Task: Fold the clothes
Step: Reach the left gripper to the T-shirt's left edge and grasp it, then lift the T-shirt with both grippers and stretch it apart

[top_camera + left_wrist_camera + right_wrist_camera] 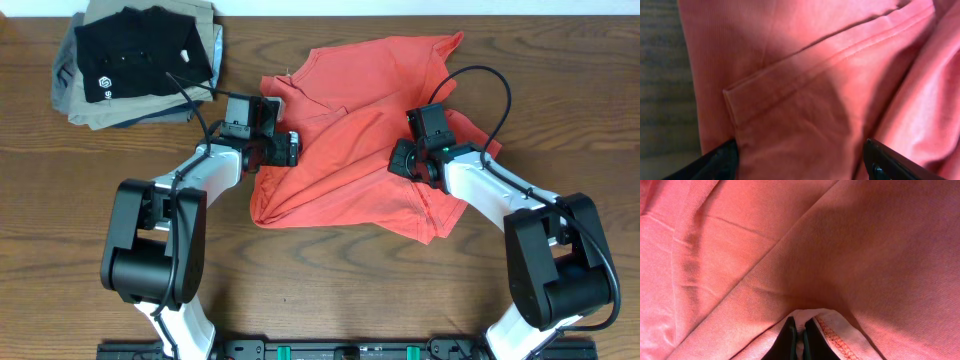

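Black-and-white left arm (pixel 190 190) and right arm (pixel 500 190) reach across a brown wooden table (pixel 350 295) onto a coral-red short-sleeved cotton T-shirt (pixel 350 150), which lies rumpled and partly spread. Up-left of the shirt, well apart, sits a pile of folded garments (pixel 85 95) topped by a black folded shirt (pixel 140 50). At the shirt's left edge the left gripper (pixel 285 148) spreads its jaws wide astride a hemmed fold. On the shirt's right part the right gripper (pixel 800 330) pinches a hem.

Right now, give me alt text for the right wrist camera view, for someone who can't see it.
The right hand, its fingers shut, pinches the coral-red T-shirt by a stitched edge at the bottom centre. The shirt's creased cloth fills the whole frame.
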Motion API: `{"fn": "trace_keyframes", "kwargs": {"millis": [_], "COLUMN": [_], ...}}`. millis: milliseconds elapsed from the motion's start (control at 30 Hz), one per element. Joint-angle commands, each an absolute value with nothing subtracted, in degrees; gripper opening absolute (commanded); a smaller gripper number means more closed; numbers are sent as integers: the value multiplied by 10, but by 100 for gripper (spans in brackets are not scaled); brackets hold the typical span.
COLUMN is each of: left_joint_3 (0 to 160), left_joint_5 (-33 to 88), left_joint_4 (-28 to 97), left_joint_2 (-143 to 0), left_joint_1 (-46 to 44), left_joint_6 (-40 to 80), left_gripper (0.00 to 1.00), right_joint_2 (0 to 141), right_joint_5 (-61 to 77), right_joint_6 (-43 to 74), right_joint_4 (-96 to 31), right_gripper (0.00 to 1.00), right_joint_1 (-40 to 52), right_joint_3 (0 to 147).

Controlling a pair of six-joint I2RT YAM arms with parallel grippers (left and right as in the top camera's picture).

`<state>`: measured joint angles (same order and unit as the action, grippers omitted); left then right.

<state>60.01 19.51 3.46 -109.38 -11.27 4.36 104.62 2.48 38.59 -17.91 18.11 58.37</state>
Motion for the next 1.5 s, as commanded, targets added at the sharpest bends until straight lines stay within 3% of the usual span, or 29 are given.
{"fn": "trace_keyframes", "kwargs": {"millis": [0,300,400,633,1100,1233,1467], "left_joint_3": [608,609,609,609,609,609,609], "left_joint_5": [183,184,184,184,183,183,183], "left_joint_4": [30,6,6,13,16,18,65], "left_joint_2": [-1114,-1106,-1095,-1086,-1055,-1016,-930], "left_joint_1": [-112,-112,-112,-112,-112,-112,-112], "left_joint_6": [41,44,43,43,43,43,43], "left_gripper": [81,78,73,47,35,6,6], "right_joint_2": [1053,1053,1053,1053,1053,1053,1053], "right_joint_5": [8,6,6,6,6,6,6], "right_joint_6": [391,389,389,389,389,389,389], "right_joint_4": [-177,-177,-177,-177,-177,-177,-177], "right_gripper": [4,4,4,4,4,3,1], "right_joint_1": [175,175,175,175,175,175,175], "right_joint_3": [583,583,583,583,583,583,583]}}
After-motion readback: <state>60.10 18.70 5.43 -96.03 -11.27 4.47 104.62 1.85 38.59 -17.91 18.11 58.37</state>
